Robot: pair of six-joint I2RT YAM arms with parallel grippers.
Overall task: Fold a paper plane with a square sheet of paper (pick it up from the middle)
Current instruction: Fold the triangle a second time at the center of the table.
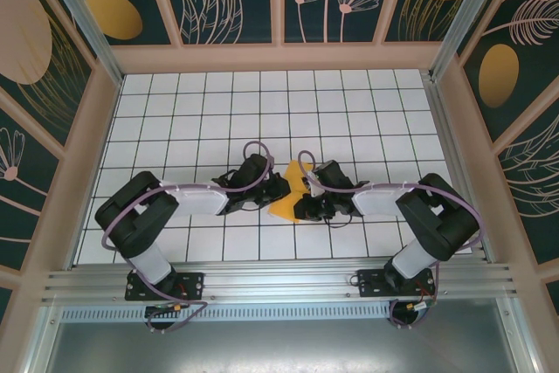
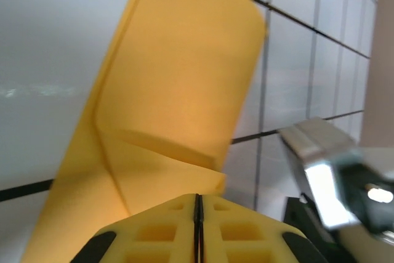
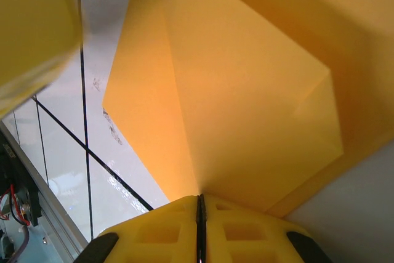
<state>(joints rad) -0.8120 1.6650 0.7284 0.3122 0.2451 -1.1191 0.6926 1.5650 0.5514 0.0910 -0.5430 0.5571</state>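
The square sheet of paper point(image 1: 292, 201) is orange-yellow, folded with creases, and lies between the two grippers at mid-table. My left gripper point(image 1: 279, 188) reaches it from the left and my right gripper point(image 1: 305, 196) from the right. Seen from the left wrist, the left gripper point(image 2: 198, 196) is shut, its tips against the paper point(image 2: 178, 78) where a folded flap ends; I cannot tell if paper is pinched. In the right wrist view the right gripper point(image 3: 198, 196) is shut on a crease of the paper point(image 3: 246, 90), which rises off the tiles.
The white grid table point(image 1: 201, 111) stretches out behind and to both sides. Patterned walls point(image 1: 52, 58) enclose it. Part of the right arm's head point(image 2: 326, 177) sits close to the left gripper, and a left finger point(image 3: 31, 23) shows blurred in the right wrist view.
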